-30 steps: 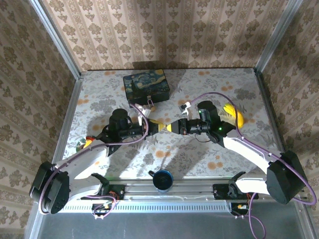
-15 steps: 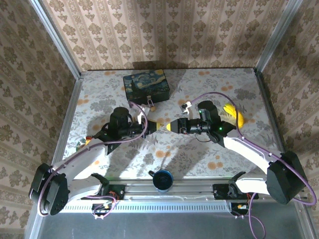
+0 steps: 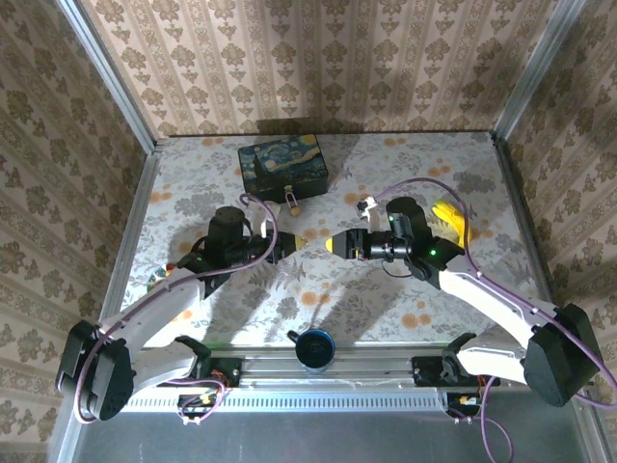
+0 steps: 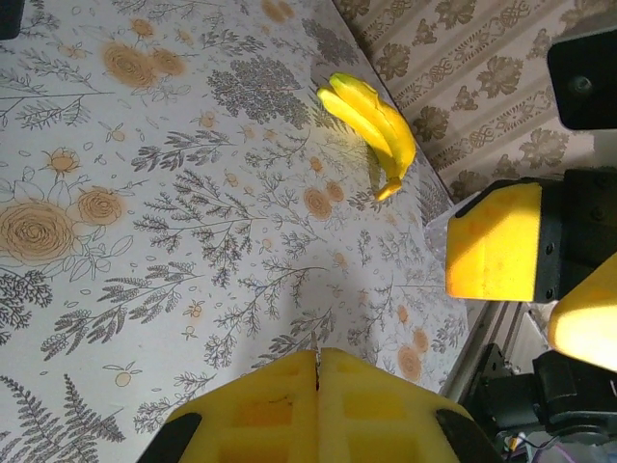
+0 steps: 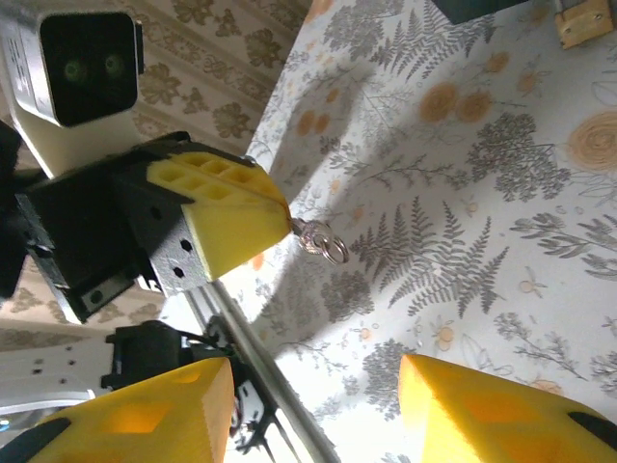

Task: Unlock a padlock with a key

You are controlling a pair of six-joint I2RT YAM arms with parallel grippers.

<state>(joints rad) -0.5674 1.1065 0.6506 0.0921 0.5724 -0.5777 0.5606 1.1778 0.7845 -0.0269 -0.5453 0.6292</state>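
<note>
Key point(image 5: 323, 241) clenched in left tool point(image 5: 278, 220), ring poking out at four o'clock, seemingly offered to right tool point(image 5: 318, 395), released and gaping; padlock point(image 3: 294, 203) untouched at twelve.

The table point(image 3: 405, 154) has a matt, flat covering printed with flowers; whether it is cloth or paper I cannot tell. The left gripper point(image 5: 281, 224) and the right gripper point(image 5: 316, 376) both have fingers of matt yellow plastic with moulded square recesses, set on black plastic mounts with a slight sheen. The bit of key point(image 5: 320, 241) at the left gripper's tip is bright, shiny silvery metal. The bananas point(image 4: 371, 121) look smooth and waxy. The box point(image 3: 282, 164) has a glossy painted lid. The padlock point(image 5: 583, 24) shows a dull brass-tan face. The walls point(image 3: 318, 58) look like matt patterned paper, edged by brushed metal posts point(image 3: 104, 68). The cables point(image 3: 424, 181) have smooth purple sheathing.
</note>
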